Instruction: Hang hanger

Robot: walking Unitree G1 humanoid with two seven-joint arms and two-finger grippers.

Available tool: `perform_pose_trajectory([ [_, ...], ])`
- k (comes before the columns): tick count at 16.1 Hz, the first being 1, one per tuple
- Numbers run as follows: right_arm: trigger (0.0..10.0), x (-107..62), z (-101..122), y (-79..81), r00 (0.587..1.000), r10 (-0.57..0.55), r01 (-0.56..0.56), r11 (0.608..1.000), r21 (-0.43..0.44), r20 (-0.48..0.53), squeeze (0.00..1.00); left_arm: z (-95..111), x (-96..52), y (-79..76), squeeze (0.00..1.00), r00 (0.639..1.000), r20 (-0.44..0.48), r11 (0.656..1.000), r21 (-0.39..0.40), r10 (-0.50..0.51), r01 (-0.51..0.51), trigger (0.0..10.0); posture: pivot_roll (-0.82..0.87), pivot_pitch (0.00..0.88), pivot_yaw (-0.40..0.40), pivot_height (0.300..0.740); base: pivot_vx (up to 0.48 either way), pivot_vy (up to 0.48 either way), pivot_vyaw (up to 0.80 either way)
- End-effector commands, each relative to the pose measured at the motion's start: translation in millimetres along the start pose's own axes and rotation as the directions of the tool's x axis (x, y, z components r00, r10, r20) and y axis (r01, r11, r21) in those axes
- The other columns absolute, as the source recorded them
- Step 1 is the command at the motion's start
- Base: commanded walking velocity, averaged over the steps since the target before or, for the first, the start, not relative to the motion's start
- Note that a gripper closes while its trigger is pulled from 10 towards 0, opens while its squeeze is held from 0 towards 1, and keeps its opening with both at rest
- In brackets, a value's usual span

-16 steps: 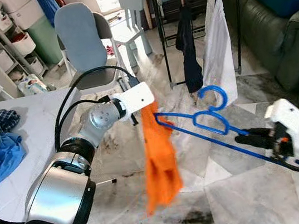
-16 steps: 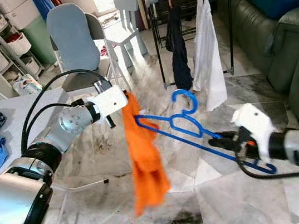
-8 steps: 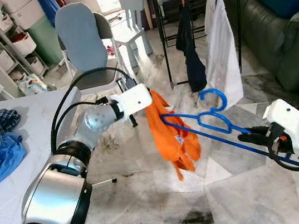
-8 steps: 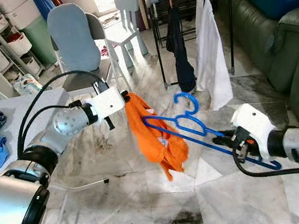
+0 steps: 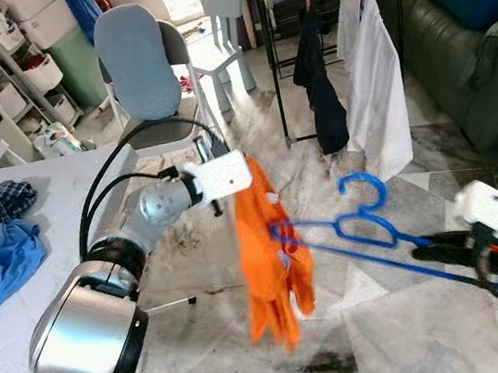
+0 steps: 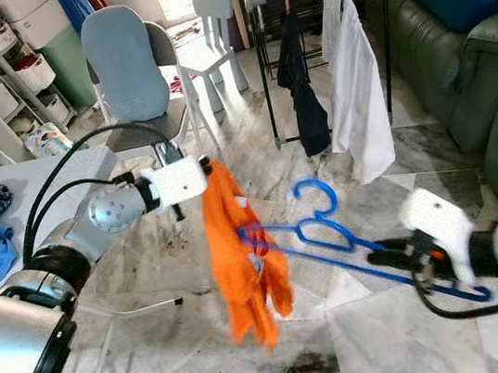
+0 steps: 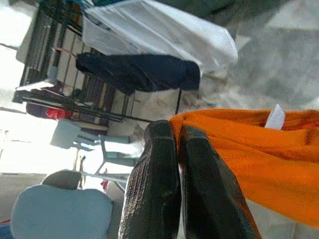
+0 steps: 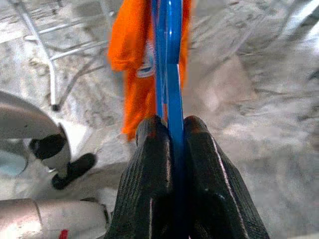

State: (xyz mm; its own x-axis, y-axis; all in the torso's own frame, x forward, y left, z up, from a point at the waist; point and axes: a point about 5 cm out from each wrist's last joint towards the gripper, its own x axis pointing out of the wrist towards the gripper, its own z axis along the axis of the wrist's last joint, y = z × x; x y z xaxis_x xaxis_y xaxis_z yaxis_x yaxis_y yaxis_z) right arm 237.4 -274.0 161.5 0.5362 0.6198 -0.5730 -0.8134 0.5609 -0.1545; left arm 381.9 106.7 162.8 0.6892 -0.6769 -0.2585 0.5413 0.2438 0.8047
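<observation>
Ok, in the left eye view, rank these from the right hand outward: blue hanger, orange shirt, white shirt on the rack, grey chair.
1. Blue hanger: clamped in the right hand.
2. Orange shirt: at the hanger's far tip, toward the robot's left, pinched by the left hand.
3. White shirt: on the rack ahead.
4. Grey chair: far ahead, left.

Blue hanger [image 5: 368, 230] lies level, tip in front of orange garment [image 5: 266, 250]
</observation>
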Motion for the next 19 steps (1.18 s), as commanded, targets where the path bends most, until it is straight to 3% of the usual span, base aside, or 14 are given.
perform_pose_trajectory([
  [1,10.0,-4.3,11,-2.2,0.999,-0.007,0.009,0.999,-0.039,0.036,0.0,-8,-5.2,0.2,0.0,0.999,-0.035,1.0,0.007,0.003,-0.003,10.0,-0.23,0.0,0.186,0.74,0.0,0.0,0.0],
  [6,10.0,10.0,16,-8.9,0.994,-0.063,0.066,0.997,-0.033,0.09,0.0,1,-0.6,-2.8,0.0,1.0,0.023,1.0,-0.005,-0.021,0.021,10.0,-0.22,0.0,0.183,0.74,0.0,0.0,0.0],
  [8,10.0,25.6,19,-4.7,0.985,-0.069,0.071,0.997,-0.008,0.16,0.0,7,3.1,-0.3,0.0,0.996,0.069,0.992,-0.12,0.049,-0.04,10.0,-0.22,0.0,0.168,0.74,0.0,0.0,0.0],
  [11,10.0,52.8,17,5.7,0.962,-0.137,0.124,0.99,0.068,0.237,0.0,8,5.2,-0.1,0.0,0.979,0.086,0.93,-0.338,0.185,-0.145,10.0,-0.22,0.0,0.125,0.74,0.0,0.0,0.0],
  [13,10.0,69.7,19,12.4,0.932,-0.214,0.172,0.972,0.163,0.293,0.0,3,3.2,-2.3,0.0,0.954,0.07,0.834,-0.508,0.291,-0.217,10.0,-0.22,0.0,0.102,0.74,0.0,0.0,0.0],
  [14,10.0,76.6,25,17.6,0.894,-0.269,0.2,0.955,0.219,0.359,0.0,-3,-1.1,-0.2,0.0,0.913,0.018,0.719,-0.622,0.409,-0.31,10.0,-0.22,0.0,0.085,0.74,0.0,0.0,0.0],
  [15,10.0,81.8,29,24.5,0.877,-0.28,0.194,0.95,0.245,0.391,0.0,-12,-6.9,-0.6,0.0,0.874,-0.041,0.618,-0.691,0.485,-0.375,10.0,-0.22,0.0,0.075,0.74,0.0,0.0,0.0],
  [16,10.0,88.9,32,32.7,0.864,-0.292,0.198,0.946,0.255,0.41,0.0,-30,-20.9,-7.5,0.0,0.816,-0.148,0.495,-0.73,0.559,-0.472,10.0,-0.21,0.0,0.059,0.74,0.0,0.0,0.0],
  [17,10.0,90.6,33,33.1,0.853,-0.31,0.212,0.941,0.264,0.419,0.0,-37,-27.3,-11.3,0.0,0.797,-0.18,0.469,-0.725,0.577,-0.504,10.0,-0.2,0.0,0.054,0.74,0.0,0.0,0.0],
  [19,10.0,97.8,36,30.0,0.812,-0.399,0.245,0.895,0.372,0.425,0.0,-59,-47.2,-24.3,0.0,0.769,-0.276,0.41,-0.717,0.577,-0.564,10.0,-0.19,0.0,0.037,0.74,0.0,0.0,0.0],
])
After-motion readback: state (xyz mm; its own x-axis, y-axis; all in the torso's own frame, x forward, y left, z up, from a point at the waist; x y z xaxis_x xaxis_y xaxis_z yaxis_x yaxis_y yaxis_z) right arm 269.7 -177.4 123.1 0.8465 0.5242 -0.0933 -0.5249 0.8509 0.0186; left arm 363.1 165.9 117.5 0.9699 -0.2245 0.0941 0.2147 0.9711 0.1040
